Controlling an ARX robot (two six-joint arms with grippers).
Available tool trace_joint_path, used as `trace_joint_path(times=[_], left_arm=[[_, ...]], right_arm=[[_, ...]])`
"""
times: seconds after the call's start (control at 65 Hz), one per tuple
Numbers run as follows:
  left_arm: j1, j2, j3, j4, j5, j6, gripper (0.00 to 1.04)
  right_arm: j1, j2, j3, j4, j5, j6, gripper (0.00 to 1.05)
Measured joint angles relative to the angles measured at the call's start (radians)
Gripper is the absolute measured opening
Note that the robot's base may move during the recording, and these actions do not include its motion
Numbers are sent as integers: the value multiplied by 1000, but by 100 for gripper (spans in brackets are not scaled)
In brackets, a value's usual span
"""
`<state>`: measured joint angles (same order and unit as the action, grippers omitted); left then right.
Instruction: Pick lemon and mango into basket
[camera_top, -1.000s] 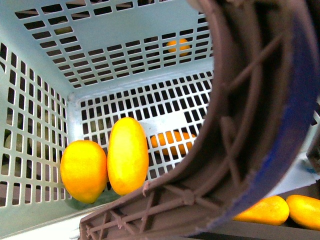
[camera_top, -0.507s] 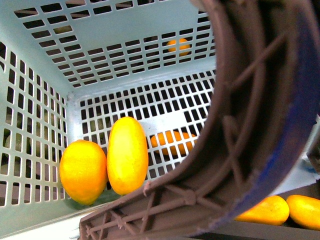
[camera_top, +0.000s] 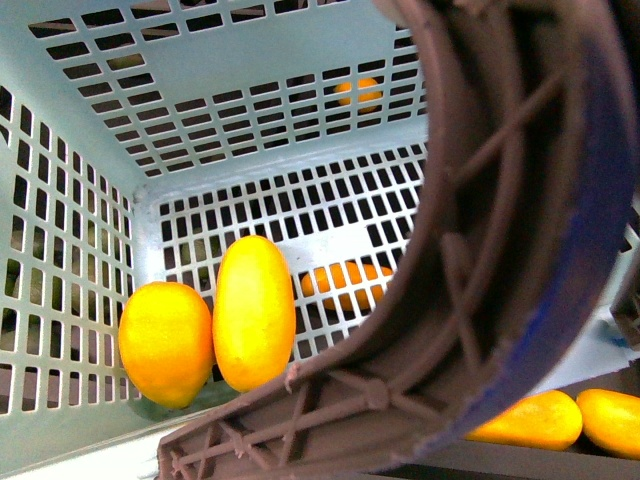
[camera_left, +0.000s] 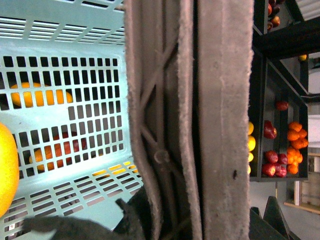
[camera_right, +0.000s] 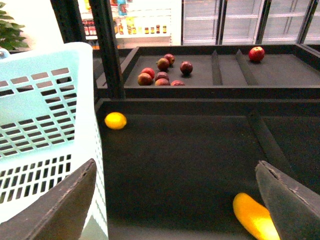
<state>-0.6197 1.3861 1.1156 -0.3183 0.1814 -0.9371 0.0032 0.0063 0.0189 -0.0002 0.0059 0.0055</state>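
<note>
I see 2 yellow fruits (camera_top: 210, 325) already in the basket (camera_top: 290, 160); my right end effector (camera_right: 175, 200) hangs spread and empty over the shelf (camera_right: 190, 145), left unclear.

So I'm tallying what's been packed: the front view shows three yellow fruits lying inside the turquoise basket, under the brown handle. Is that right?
Not quite: the front view shows two yellow fruits lying inside the turquoise basket, a rounder one and a longer one touching it, under the brown handle. The orange shapes behind them sit outside, seen through the slots.
</note>
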Motion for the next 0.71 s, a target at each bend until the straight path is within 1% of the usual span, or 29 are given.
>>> trace_joint_path(times=[0.062, 0.569, 0.707], left_arm=[[0, 0, 0, 0, 12, -8, 15], [7, 2, 0, 0, -20, -3, 15], [7, 2, 0, 0, -13, -5, 15]], right_arm=[[0, 0, 0, 0, 0, 0, 96], [0, -3, 0, -2, -3, 0, 96], [0, -3, 0, 0, -4, -1, 96]])
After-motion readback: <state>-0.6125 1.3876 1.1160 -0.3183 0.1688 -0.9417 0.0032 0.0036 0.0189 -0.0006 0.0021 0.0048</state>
